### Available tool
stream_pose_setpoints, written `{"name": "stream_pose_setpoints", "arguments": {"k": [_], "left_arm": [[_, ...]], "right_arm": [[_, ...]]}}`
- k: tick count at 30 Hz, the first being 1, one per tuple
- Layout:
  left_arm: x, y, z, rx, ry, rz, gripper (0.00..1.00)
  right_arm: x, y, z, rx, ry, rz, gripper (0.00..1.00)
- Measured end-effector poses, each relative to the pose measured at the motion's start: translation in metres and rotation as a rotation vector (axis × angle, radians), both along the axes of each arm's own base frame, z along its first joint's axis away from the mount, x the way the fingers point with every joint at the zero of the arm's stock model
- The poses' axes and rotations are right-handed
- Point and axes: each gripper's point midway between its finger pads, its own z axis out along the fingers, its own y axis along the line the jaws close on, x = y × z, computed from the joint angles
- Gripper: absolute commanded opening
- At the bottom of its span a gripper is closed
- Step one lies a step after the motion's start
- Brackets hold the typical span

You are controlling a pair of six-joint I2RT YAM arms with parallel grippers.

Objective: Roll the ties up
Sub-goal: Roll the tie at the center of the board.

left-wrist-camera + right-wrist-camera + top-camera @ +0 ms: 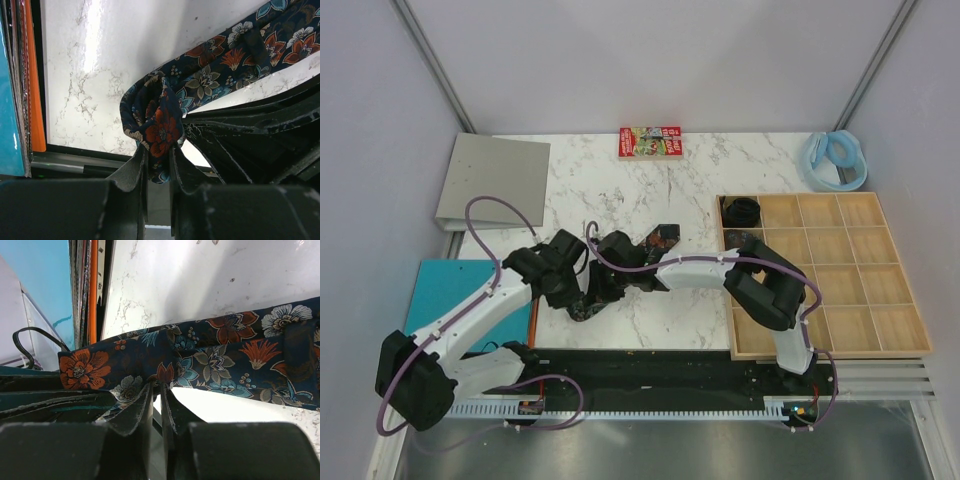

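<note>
Close to the near edge of the tabletop, a little left of the middle, I saw one tie held in two spots. It was dark blue with orange and pale flowers, and it lay as a long strip on the white marble. The left gripper was pinched tight on one end of the tie. That end was folded over into a small loose loop that stuck out just past the fingers. The right gripper was almost fully closed too, and it had hold of the edge of the strip further along. From above, the two grippers hid most of the tie. A rolled tie sat in the far left square of the wooden tray, which lay by the right edge. A red box lay at the far edge. A blue ring sat in the far right corner. A grey board lay in the far left corner, and a teal mat lay by the left edge.
</note>
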Motion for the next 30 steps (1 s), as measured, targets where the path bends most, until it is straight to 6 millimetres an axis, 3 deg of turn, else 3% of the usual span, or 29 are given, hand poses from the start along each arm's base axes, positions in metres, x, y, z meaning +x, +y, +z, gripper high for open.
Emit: {"name": "stream_pose_setpoints", "arguments": {"k": [15, 30], "left_arm": [[0.009, -0.011, -0.009, 0.062, 0.097, -0.065, 0.03], [0.023, -0.030, -0.026, 0.111, 0.166, -0.100, 0.03]], "right_arm": [[0.001, -0.001, -0.009, -0.016, 0.005, -0.016, 0.18], [-0.004, -0.017, -0.030, -0.067, 0.034, -0.033, 0.19]]}}
